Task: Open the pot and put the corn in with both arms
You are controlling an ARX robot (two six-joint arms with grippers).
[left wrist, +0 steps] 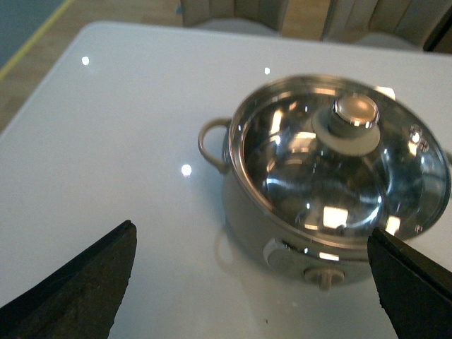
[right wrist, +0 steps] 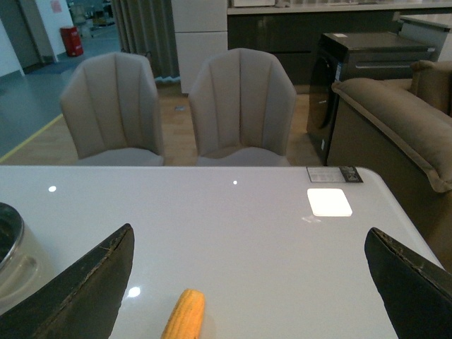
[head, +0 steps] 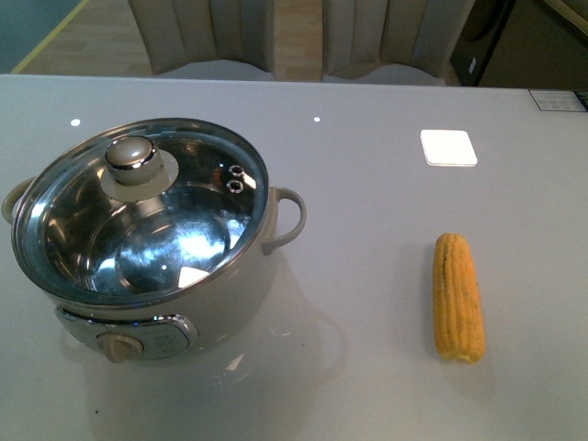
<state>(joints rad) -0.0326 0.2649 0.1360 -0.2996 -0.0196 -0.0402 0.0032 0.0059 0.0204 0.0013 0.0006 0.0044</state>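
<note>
The cream-white pot (head: 230,312) stands on the left of the white table, with a glass lid (head: 138,220) and cream knob (head: 133,158) on it and its dial (head: 119,346) facing me. The yellow-orange corn (head: 457,296) lies on the table to the right. Neither arm shows in the front view. My left gripper (left wrist: 251,282) is open and empty, held off the pot (left wrist: 282,233), with the lid knob (left wrist: 351,121) beyond it. My right gripper (right wrist: 247,286) is open and empty; the corn's tip (right wrist: 185,314) lies between its fingers, and the pot's edge (right wrist: 14,265) is at the side.
Two beige chairs (right wrist: 240,106) stand behind the table's far edge. A white square pad (head: 448,147) lies on the table behind the corn. A sofa (right wrist: 395,134) and a dark cabinet (right wrist: 367,56) stand beyond the table's right side.
</note>
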